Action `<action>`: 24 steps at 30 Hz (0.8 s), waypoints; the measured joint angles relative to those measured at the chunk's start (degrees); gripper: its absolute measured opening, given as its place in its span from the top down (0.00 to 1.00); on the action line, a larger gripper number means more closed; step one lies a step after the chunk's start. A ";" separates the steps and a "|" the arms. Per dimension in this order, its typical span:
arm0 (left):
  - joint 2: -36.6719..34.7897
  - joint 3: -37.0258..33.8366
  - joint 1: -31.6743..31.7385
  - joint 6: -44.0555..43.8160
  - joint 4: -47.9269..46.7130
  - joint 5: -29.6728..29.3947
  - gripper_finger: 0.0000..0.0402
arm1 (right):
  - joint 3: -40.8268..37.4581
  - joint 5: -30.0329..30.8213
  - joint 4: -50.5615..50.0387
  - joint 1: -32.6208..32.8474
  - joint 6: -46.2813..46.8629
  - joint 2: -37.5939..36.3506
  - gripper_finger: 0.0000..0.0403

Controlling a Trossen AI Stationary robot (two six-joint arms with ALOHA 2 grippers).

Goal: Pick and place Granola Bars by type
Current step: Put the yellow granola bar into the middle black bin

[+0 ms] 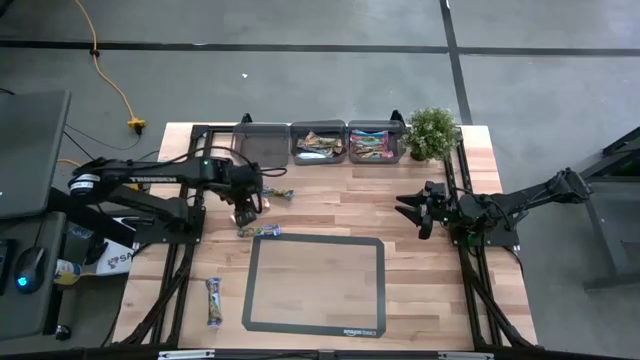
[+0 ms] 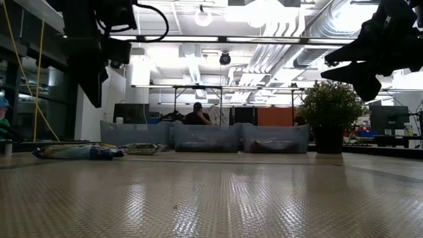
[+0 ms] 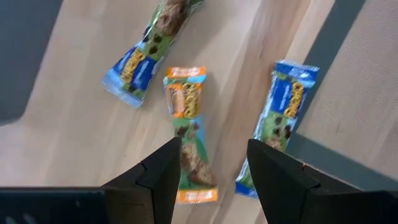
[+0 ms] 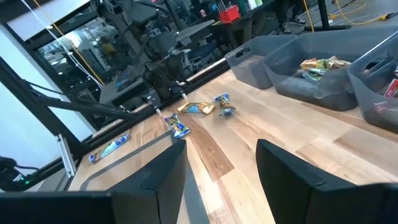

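The left hand (image 3: 208,165) hovers open and empty over the orange bar (image 3: 188,130) on the surface (image 1: 330,215), blue bars (image 3: 283,118) either side. The right hand (image 1: 412,209) waits open, well apart.

Three bins (image 1: 320,142) line the top centre of the table (image 1: 420,280), a plant (image 1: 432,132) to their right. A mat (image 1: 315,285) lies lower centre. My left fingers (image 1: 243,208) hang left of centre over three bars (image 3: 189,134); another bar (image 1: 212,301) lies lower left. My right fingers (image 1: 410,207) wait right of centre.
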 joint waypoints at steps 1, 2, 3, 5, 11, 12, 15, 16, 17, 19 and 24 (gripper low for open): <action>0.43 0.00 0.00 -0.24 0.57 0.38 0.55 | 0.00 -0.16 0.00 0.00 0.00 0.01 0.56; 0.85 0.00 0.03 -0.59 0.65 0.48 0.55 | 0.00 -0.27 0.01 0.00 0.19 0.01 0.56; 1.33 0.00 0.34 -0.91 0.77 0.51 0.55 | 0.00 -0.27 -0.01 0.00 0.69 -0.01 0.56; 2.17 -0.01 1.99 -1.20 1.13 1.57 0.55 | 0.00 -0.33 -0.04 0.00 1.94 0.01 0.56; 3.04 -2.85 10.52 -0.15 5.35 11.30 0.55 | 0.00 -0.38 0.00 0.00 2.12 0.00 0.56; 3.04 -3.54 11.71 0.44 6.32 12.38 0.55 | 0.00 -0.40 0.01 0.00 2.13 0.01 0.56; 3.04 -5.28 14.50 2.89 6.24 12.57 0.55 | 0.00 -0.89 -0.01 0.00 2.13 0.01 0.56; 3.04 -5.58 15.23 3.58 6.38 12.55 0.55 | 0.00 -1.16 0.00 0.00 2.13 0.01 0.56; 3.04 -5.84 15.87 4.04 6.66 12.55 0.55 | 0.00 -1.29 0.01 0.00 2.14 0.01 0.56; 3.04 -5.90 16.90 4.75 6.98 12.18 0.55 | 0.00 -1.63 -0.04 0.00 2.14 0.01 0.56; 3.98 -5.90 17.20 5.80 7.53 9.45 0.55 | 0.00 -1.73 -0.06 0.00 2.14 -0.01 0.56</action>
